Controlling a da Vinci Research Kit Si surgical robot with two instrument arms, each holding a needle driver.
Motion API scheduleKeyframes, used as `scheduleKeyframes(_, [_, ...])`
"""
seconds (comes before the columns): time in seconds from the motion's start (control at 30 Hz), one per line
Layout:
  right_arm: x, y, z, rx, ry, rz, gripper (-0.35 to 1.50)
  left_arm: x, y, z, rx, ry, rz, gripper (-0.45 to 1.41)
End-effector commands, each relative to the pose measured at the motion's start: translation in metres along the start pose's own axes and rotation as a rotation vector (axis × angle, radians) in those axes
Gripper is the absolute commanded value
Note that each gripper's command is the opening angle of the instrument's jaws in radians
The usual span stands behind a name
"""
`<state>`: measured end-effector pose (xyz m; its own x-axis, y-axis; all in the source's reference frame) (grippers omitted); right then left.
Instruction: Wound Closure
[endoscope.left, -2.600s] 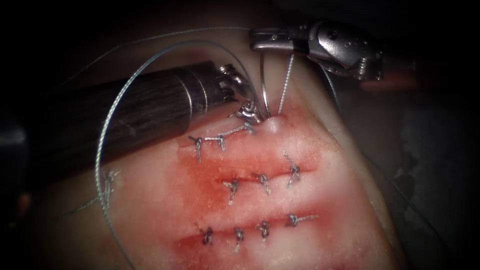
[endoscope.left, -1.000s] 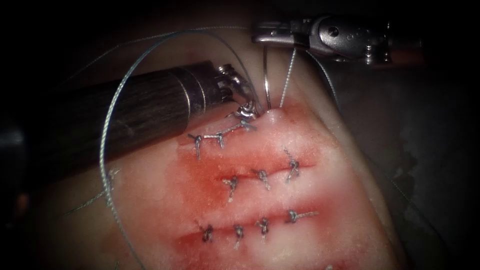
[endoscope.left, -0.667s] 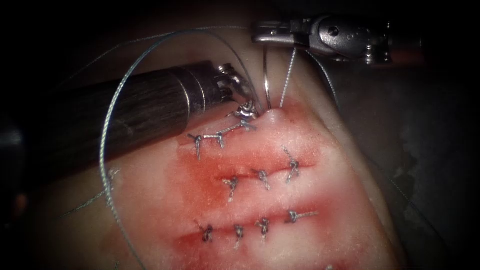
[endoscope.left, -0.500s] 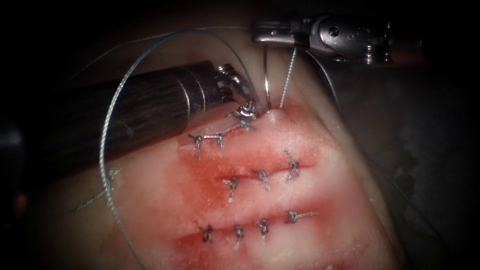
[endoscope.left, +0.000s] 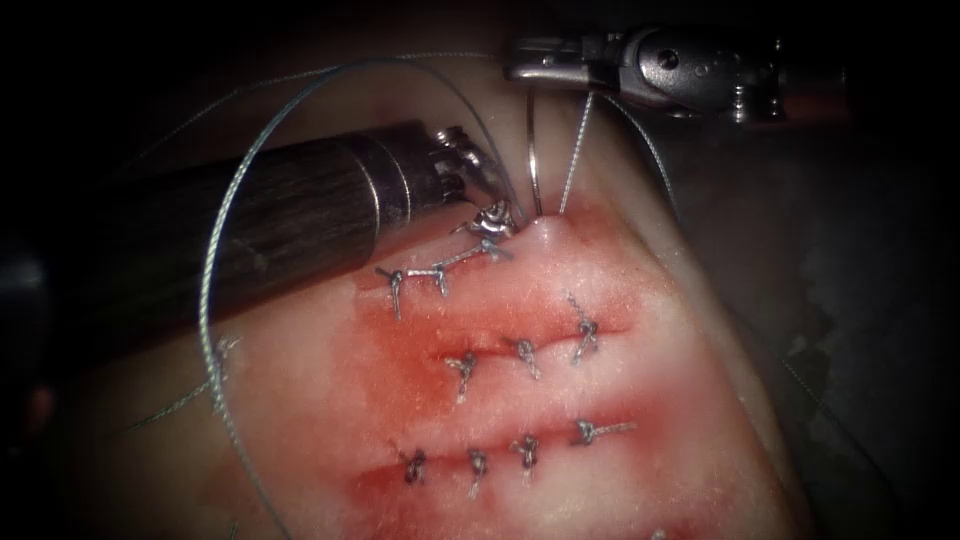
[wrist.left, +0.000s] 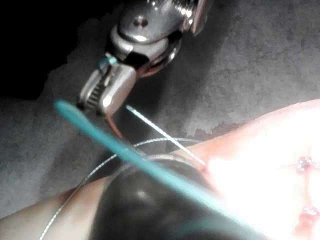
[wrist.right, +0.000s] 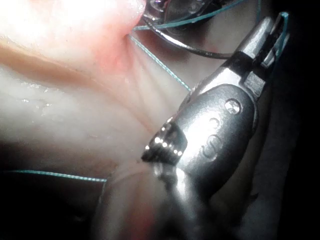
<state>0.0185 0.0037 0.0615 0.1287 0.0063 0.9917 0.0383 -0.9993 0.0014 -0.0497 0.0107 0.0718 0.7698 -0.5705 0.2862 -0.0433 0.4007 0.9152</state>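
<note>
curved needle (endoscope.left: 534, 150) upright, piercing tissue (endoscope.left: 600, 380)

right claw (endoscope.left: 528, 72) clamped (level), left claw (endoscope.left: 492, 222) down

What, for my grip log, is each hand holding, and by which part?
The right hand holds the needle near one end, its other end in the tissue. Left hand: cannot tell.
</note>
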Motion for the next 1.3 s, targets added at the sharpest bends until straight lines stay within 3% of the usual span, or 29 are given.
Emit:
scheduleKeyframes(0.03, [0.0003,-0.0007,0.0008,0.000,-0.004,-0.005,-0.35,-0.0012,0.0005,-0.0006,-0.004,-0.003,0.004,-0.45])
scheduleKeyframes(1.3, [0.0001,-0.0006,0.0007,0.001,-0.008,0.055,-0.35,-0.0012,0.0004,-0.0007,-0.005,-0.001,0.005,-0.45])
